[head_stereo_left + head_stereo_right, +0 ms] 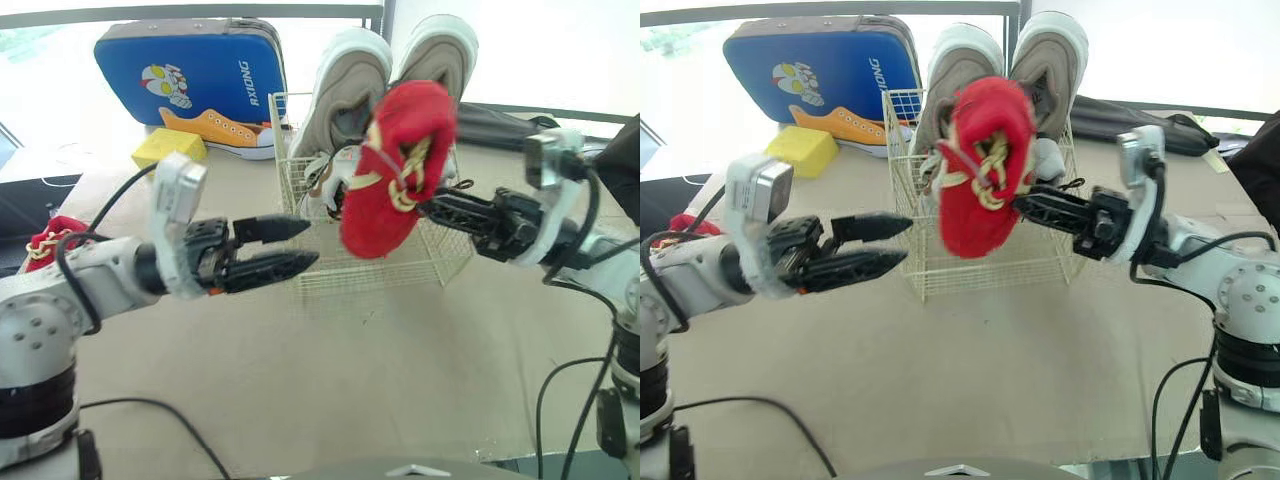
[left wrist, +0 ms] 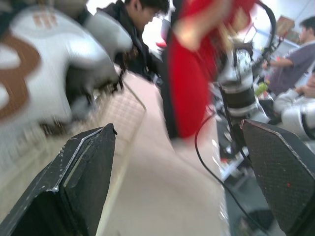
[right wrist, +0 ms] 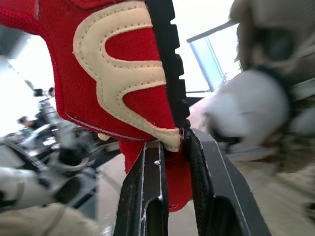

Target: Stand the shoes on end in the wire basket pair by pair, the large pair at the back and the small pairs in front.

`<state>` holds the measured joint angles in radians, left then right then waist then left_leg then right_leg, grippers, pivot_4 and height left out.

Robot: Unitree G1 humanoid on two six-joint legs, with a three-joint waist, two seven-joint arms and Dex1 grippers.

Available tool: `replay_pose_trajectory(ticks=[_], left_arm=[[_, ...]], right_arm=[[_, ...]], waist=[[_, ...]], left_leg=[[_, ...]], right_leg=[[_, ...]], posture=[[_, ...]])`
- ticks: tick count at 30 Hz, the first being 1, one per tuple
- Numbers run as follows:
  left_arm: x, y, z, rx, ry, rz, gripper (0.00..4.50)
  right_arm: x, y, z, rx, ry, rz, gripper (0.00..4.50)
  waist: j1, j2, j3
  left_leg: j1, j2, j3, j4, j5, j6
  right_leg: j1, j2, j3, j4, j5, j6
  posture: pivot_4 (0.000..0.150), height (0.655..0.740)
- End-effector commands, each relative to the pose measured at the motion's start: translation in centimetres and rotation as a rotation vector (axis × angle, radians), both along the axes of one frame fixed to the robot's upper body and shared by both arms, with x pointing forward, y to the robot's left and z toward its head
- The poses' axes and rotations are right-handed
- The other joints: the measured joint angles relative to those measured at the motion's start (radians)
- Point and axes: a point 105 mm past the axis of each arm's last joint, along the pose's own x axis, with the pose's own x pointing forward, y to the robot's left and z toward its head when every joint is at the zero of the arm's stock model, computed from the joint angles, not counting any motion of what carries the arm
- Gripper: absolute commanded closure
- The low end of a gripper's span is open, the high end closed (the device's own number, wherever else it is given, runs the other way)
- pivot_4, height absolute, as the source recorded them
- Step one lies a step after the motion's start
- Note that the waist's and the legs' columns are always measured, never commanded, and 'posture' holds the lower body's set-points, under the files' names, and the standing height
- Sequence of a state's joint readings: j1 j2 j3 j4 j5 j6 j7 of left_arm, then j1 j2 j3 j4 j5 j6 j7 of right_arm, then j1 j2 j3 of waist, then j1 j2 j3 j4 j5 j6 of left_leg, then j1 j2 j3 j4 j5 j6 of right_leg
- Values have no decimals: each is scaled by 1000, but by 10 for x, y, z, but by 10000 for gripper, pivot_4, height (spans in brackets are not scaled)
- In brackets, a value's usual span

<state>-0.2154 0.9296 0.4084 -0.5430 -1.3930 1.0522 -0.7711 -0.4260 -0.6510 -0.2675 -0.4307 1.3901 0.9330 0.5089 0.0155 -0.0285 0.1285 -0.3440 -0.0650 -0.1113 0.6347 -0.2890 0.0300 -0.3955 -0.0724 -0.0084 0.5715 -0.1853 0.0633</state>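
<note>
My right gripper (image 1: 425, 207) is shut on a small red shoe (image 1: 395, 170) with cream trim, holding it in the air in front of the wire basket (image 1: 405, 270). The large grey-white pair (image 1: 385, 75) stands on end at the back of the basket, with a small white pair (image 1: 330, 185) in front of it. Left of the basket my left gripper (image 1: 300, 247) is open with nothing between its fingers. A second red shoe (image 1: 50, 240) lies on the table at the far left, behind my left arm.
A blue shoe case (image 1: 190, 75) and a yellow block (image 1: 168, 148) sit at the back left. A dark bag (image 1: 500, 125) lies at the back right. Cables (image 1: 150, 425) trail over the near tabletop. People sit in the background of the left wrist view.
</note>
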Motion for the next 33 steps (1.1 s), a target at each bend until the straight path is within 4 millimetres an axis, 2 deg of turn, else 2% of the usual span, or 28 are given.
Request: replay_pose_trajectory(ticks=[1, 4, 8, 12, 15, 21, 24, 27, 32, 33], left_arm=[[-15, -10, -2, 76, -113, -22, 596], [-18, -16, -8, 76, -155, -10, 596], [-16, -16, -14, 76, -172, 12, 596], [-13, -15, -20, 77, -179, 27, 596], [-12, -15, -22, 73, -182, 29, 596], [-16, -15, -27, 89, -183, 9, 596], [-19, -16, -29, 111, -189, -11, 596], [-21, -15, -31, 132, -196, -6, 596], [-26, -11, -33, 140, -192, 38, 0], [-27, -9, -34, 137, -185, 50, 0]], right_arm=[[-5, -21, 10, -76, -259, -126, 45000], [3, -36, -13, -205, -331, -206, 45000], [7, -41, -35, -329, -396, -204, 45000], [28, -49, -52, -413, -461, -253, 45000], [38, -45, -62, -437, -488, -227, 45000], [37, -41, -105, -469, -316, -32, 45000], [38, -44, -115, -501, -271, 24, 45000], [45, -51, -117, -512, -237, 14, 45000], [45, -58, -105, -495, -267, -55, 24230], [45, -61, -98, -489, -284, -93, 18243]], waist=[[0, 0, 0], [-1, 0, 0], [-2, 1, 0], [-2, 1, 0], [-2, 1, 0], [-2, 1, 0], [-2, -1, -2], [0, -1, -2], [1, -1, -3], [1, -1, -3]], left_leg=[[0, 0, 0, 0, 0, 0], [1, 1, 2, 0, 0, 0], [2, 3, 7, 0, -1, 0], [3, 4, 7, 0, -1, 1], [3, 4, 9, 0, 0, 0], [4, 5, 9, 0, -1, 0], [4, 5, 10, 0, -2, 2], [5, 5, 9, 0, -2, 3], [6, 5, 9, 0, -3, 3], [6, 5, 9, 0, -3, 3]], right_leg=[[0, 0, 0, 0, 0, 0], [1, 0, 1, 0, -2, -3], [0, 0, 3, 0, -3, -2], [0, 1, 3, 0, -3, -2], [0, 1, 5, 0, -2, -3], [1, 1, 5, 0, 0, -7], [1, 1, 5, 0, 0, -7], [3, 1, 5, 0, 0, -7], [3, 0, 5, 0, 0, -7], [3, 0, 5, 0, 0, -6]], posture=[[1500, 7400], [1500, 7400], [1500, 7400], [1500, 7400], [1500, 7400], [1500, 7400], [1500, 7400], [1500, 7400], [1500, 7400], [1500, 7400]])
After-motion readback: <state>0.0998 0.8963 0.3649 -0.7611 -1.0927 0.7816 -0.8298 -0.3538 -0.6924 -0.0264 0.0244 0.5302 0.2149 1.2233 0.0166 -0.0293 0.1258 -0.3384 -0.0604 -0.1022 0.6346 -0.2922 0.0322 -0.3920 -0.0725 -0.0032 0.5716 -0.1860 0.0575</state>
